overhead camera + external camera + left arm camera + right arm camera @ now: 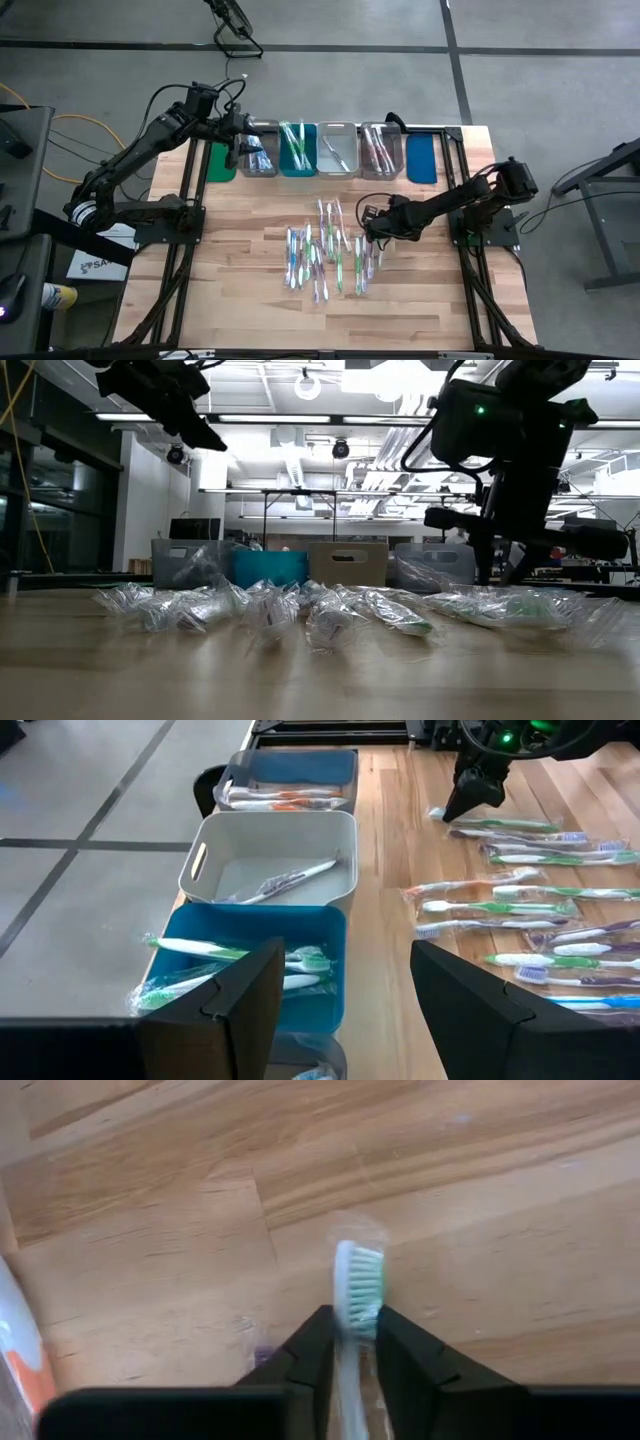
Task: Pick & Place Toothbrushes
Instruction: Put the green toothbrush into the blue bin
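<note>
Several toothbrushes in clear wrappers [325, 255] lie loose on the middle of the wooden table, also shown as a pile of toothbrushes [300, 610] in the low view. My right gripper [368, 228] is low at the pile's right side, closing on a green-and-white toothbrush [360, 1285]. My left gripper [237, 150] hovers open above the row of bins at the far edge, over the grey bin next to the green tray, touching nothing. The teal bin holds green toothbrushes [200, 950]. The white bin [270, 860] holds one brush, and the other grey bin [290, 780] holds some with orange. My right gripper is closing around the toothbrush just behind its bristle head [350, 1330], between the two fingers [315, 1350]. The fingers point steeply down at the brush, and the head sticks out past their tips. The handle is hidden by the gripper. Whether the brush is off the table I cannot tell.
The row at the far edge runs from a green tray [222, 160] through a grey bin [260, 150], teal bin [298, 148], clear bin [338, 148] and another grey bin [380, 150] to a blue tray [422, 158]. Bare wood [250, 290] lies toward the near edge.
</note>
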You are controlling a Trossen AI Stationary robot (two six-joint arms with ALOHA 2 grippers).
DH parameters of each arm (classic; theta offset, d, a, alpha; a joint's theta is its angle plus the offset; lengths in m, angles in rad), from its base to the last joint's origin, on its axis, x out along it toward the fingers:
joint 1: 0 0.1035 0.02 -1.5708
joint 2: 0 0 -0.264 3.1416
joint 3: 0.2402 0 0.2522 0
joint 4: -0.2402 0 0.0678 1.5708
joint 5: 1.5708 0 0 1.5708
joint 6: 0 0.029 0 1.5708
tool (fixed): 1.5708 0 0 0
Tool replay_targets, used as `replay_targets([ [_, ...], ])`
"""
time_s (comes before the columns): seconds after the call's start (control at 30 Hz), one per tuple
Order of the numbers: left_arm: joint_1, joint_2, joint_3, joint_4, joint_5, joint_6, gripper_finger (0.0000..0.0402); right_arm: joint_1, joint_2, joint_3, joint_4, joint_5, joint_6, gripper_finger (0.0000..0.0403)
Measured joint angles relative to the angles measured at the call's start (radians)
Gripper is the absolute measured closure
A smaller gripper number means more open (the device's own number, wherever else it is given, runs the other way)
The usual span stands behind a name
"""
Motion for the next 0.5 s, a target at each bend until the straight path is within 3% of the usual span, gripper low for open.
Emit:
replay_targets([
  [0.13,0.0,0.0,0.0,-0.006,0.0,-0.002,0.0187,0.0,0.0,0.0,0.01,-0.001,-0.015,0.0388],
  [0.33,0.0,0.0,0.0,-0.03,-0.001,-0.003,0.0187,0.0,-0.031,-0.001,0.047,0.003,-0.017,0.039],
  [0.5,0.0,0.001,0.0,-0.03,-0.001,-0.003,0.0187,0.008,-0.126,-0.001,0.06,0.1,-0.065,0.0393],
])
